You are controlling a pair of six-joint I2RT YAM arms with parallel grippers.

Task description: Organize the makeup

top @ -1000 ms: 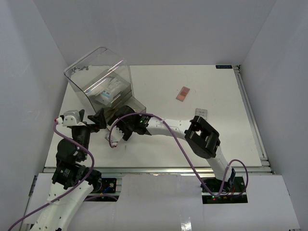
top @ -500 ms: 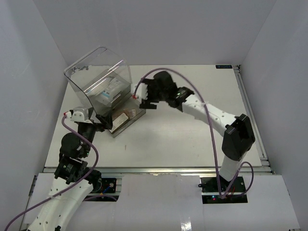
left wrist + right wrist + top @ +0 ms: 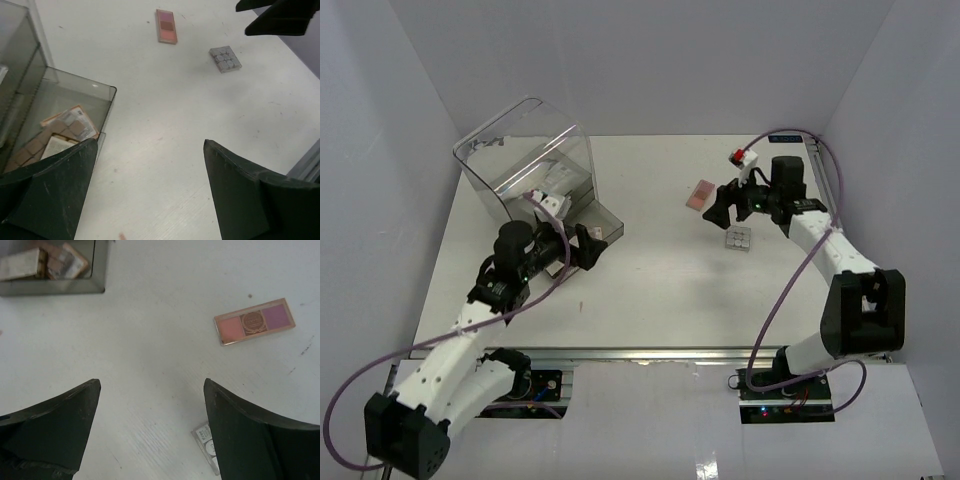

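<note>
A pink palette (image 3: 701,194) lies flat on the white table, right of centre. A small clear multi-pan item (image 3: 739,239) lies just to the near right of it. My right gripper (image 3: 717,211) hovers open between these two, with nothing in it. In the right wrist view the pink palette (image 3: 254,321) is ahead to the right, and the clear item (image 3: 206,439) is half hidden by the right finger. My left gripper (image 3: 591,247) stands open and empty by the clear box's low front section (image 3: 605,222). Brown palettes (image 3: 70,126) lie inside that section.
The big clear plastic box (image 3: 520,140) stands tilted at the back left with white-blue packets (image 3: 552,190) inside. White walls close in the table on three sides. A raised rail (image 3: 840,230) runs along the right edge.
My right arm has swung away from the box front, across the table to the pink palette on the right. My left arm has moved right to the box's front corner. Both grippers stayed open.
</note>
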